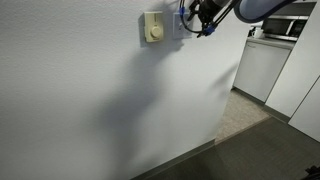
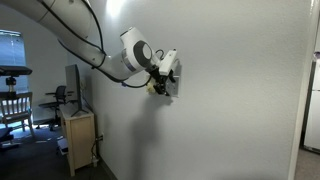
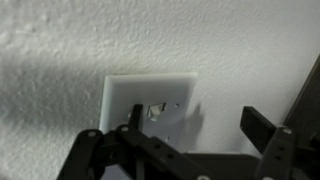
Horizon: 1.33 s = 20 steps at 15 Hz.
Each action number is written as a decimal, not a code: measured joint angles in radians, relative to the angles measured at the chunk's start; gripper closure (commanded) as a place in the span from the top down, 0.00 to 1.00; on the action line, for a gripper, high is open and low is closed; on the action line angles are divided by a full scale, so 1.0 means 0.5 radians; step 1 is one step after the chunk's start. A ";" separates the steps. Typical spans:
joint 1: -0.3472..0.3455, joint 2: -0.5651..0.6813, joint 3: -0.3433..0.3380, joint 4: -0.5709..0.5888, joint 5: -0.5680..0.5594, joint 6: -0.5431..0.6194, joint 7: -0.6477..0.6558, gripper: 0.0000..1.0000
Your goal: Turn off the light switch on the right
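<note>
The light switch [image 3: 172, 95] is a white, nearly square wall plate on a textured white wall. A small toggle [image 3: 156, 111] sits near its middle. In the wrist view my gripper [image 3: 198, 125] is open. Its left finger lies over the plate just beside the toggle, and its right finger is off the plate over bare wall. I cannot tell whether a finger touches the toggle. In both exterior views the gripper [image 1: 197, 20] [image 2: 166, 78] is right at the wall and in the second it hides part of the white plate. A cream-yellow plate with a round knob [image 1: 153, 27] is next to it.
A white cabinet [image 1: 262, 65] with a dark appliance [image 1: 285, 28] above it stands past the wall's corner. In an exterior view a low wooden cabinet [image 2: 80, 135] stands against the wall below the arm, with a chair [image 2: 12, 105] farther back.
</note>
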 measured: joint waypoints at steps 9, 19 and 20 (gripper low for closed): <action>0.000 0.022 0.007 -0.012 0.150 0.007 -0.004 1.00; -0.005 0.047 0.015 -0.047 0.384 0.058 -0.012 1.00; -0.005 0.047 0.015 -0.047 0.394 0.058 -0.015 1.00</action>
